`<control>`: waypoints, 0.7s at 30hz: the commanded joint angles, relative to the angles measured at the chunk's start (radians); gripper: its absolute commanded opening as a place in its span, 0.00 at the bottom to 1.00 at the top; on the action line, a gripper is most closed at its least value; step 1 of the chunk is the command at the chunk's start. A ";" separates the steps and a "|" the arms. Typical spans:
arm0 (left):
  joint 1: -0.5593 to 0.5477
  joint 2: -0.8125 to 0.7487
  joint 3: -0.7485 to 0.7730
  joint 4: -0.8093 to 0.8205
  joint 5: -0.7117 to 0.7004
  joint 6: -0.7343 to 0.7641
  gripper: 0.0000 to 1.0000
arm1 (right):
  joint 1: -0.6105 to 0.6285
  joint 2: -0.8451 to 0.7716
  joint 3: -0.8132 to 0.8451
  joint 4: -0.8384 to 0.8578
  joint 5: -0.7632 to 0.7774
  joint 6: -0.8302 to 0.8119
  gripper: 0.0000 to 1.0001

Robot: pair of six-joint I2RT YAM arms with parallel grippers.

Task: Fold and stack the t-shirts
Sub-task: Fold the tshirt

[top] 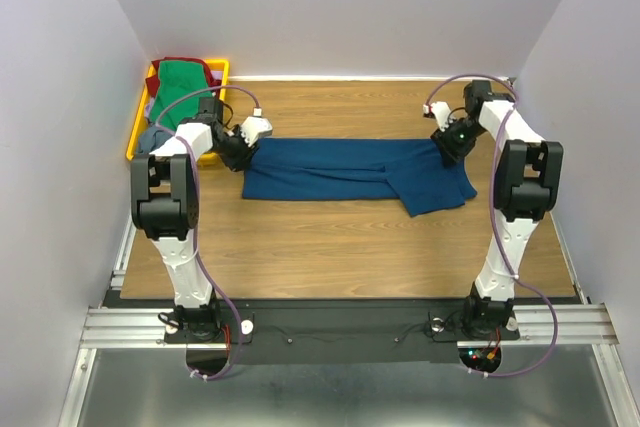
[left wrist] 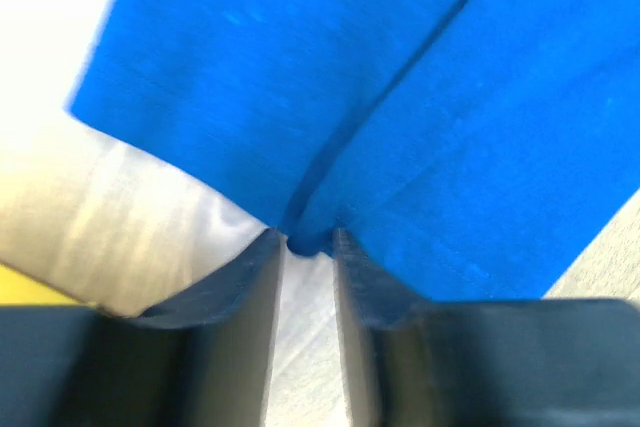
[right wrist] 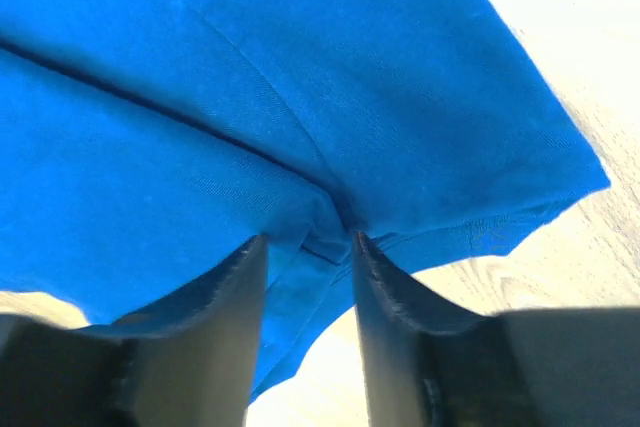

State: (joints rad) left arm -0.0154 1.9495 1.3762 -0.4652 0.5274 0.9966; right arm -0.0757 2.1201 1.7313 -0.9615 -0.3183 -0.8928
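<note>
Checking both ends, you had the left gripper (left wrist: 306, 239) and the right gripper (right wrist: 308, 239) standing with jaws parted, a fold of the blue t-shirt (top: 350, 172) at their tips. The t-shirt lay as a long folded strip across the table (top: 330, 247).

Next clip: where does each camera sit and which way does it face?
Top external: above and behind the bases, looking down at the table; left arm, right arm and blue t-shirt all show.
Left wrist: on the left arm, looking along the left claw at the shirt's folded edge.
Right wrist: same, along the right claw at the shirt's other end.
Shared: all three show the shirt.
</note>
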 commanded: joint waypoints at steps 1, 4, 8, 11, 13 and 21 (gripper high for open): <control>0.008 -0.079 0.060 -0.032 0.060 -0.047 0.44 | -0.010 -0.063 0.094 0.012 -0.018 0.099 0.54; 0.008 -0.187 0.040 -0.041 0.127 -0.055 0.49 | -0.033 -0.110 0.114 0.001 -0.056 0.181 0.56; -0.024 -0.309 -0.006 -0.024 0.172 -0.073 0.55 | -0.071 -0.192 0.053 -0.069 -0.105 0.222 0.56; -0.118 -0.395 -0.087 0.066 0.172 -0.142 0.55 | -0.120 -0.225 -0.018 -0.129 -0.180 0.261 0.54; -0.193 -0.447 -0.164 0.159 0.168 -0.202 0.55 | -0.153 -0.256 -0.097 -0.164 -0.231 0.267 0.53; -0.462 -0.349 -0.215 0.384 0.050 -0.421 0.49 | -0.214 -0.284 -0.239 -0.054 -0.191 0.350 0.53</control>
State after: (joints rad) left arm -0.4934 1.5154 1.1316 -0.1768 0.6235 0.7136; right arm -0.2760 1.8469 1.4860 -1.0721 -0.4999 -0.6155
